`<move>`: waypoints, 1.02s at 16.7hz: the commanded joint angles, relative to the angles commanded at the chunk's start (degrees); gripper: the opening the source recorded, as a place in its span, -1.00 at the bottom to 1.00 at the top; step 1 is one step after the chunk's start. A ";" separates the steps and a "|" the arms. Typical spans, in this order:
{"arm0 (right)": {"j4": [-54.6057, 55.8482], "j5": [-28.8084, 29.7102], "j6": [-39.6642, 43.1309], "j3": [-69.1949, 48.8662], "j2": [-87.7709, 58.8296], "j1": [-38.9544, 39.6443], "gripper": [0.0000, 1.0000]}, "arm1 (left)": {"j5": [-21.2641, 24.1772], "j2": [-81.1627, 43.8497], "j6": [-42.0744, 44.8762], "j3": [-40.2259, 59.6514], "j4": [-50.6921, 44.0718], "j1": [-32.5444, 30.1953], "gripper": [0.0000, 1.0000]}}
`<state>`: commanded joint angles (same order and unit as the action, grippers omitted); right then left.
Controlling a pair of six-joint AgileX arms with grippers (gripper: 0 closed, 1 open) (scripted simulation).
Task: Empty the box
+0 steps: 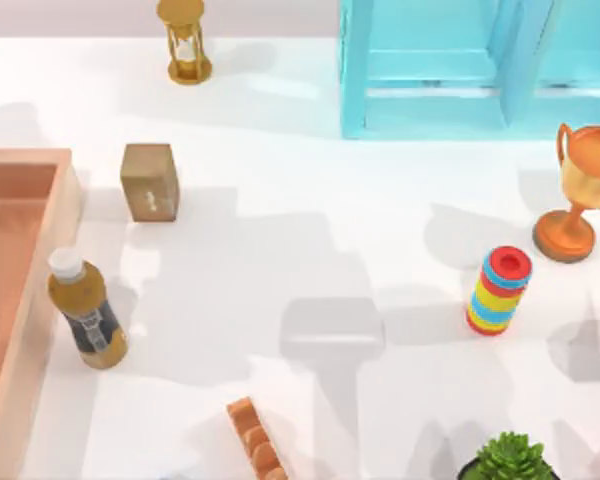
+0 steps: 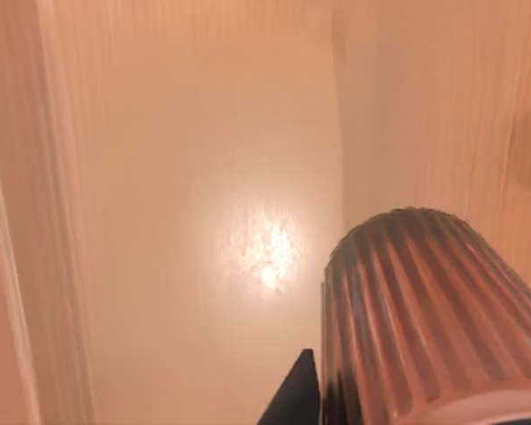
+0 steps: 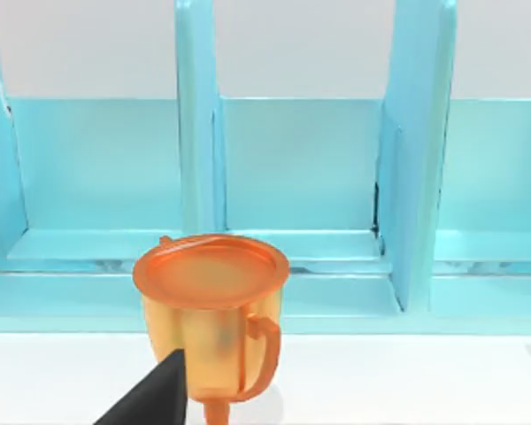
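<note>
Box, top view: box of orange-brown wood lies at the left edge of the surface, shallow, with low raised walls and a smooth bare floor where it can be seen.
Bottle, top view: a mustard-coloured bottle with a white cap and dark label stands tilted just beside the box's right wall, overlapping it. I judge it is out on the surface rather than inside.
Other things, top view: a small tan block stands near the box's far corner. A brass hourglass, a light-blue cabinet, a glossy orange trophy, a stack of coloured rings and a spiky green plant are well apart from the box.
Left wrist view: the left gripper hangs over the box's floor, looking down between two walls. A ribbed, rounded cylinder is held between the jaws; what it is, I cannot say for sure.
Left jaws: closed, holding the ribbed cylinder.
Right wrist view: the right gripper faces the trophy, a smooth cup with a loop handle, before the cabinet's panelled front. It seems parked away from the box.
Right jaws: cannot tell.
</note>
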<state>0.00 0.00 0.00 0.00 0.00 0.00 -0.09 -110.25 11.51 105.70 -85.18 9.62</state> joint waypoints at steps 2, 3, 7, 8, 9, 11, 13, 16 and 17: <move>0.00 0.00 0.00 0.00 0.00 0.00 1.00 | 0.00 -0.69 -0.79 0.24 0.03 -0.81 -1.00; 0.00 0.00 0.00 0.00 0.00 0.00 1.00 | 0.02 -1.70 -2.01 0.63 0.07 -2.12 -1.00; 0.00 0.00 0.00 0.00 0.00 0.00 1.00 | 0.33 -7.26 -12.22 3.30 1.10 -13.19 -1.00; 0.00 0.00 0.00 0.00 0.00 0.00 1.00 | 0.37 -8.81 -15.92 4.10 1.69 -17.12 -1.00; 0.00 0.00 0.00 0.00 0.00 0.00 1.00 | 0.35 -10.42 -19.96 4.82 2.40 -21.23 -1.00; 0.00 0.00 0.00 0.00 0.00 0.00 1.00 | 0.15 -13.59 -28.58 5.93 4.15 -29.48 -1.00; 0.00 0.00 0.00 0.00 0.00 0.00 1.00 | -0.10 -16.27 -36.41 6.76 6.08 -36.78 -1.00; 0.00 0.00 0.00 0.00 0.00 0.00 1.00 | -0.23 -18.50 -43.76 7.86 8.79 -44.01 -1.00; 0.00 0.00 0.00 0.00 0.00 0.00 1.00 | -0.23 -18.74 -45.00 8.12 9.48 -45.25 -1.00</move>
<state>0.00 0.00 0.00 0.00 0.00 0.00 -0.32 -128.99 -33.49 113.82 -75.70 -35.64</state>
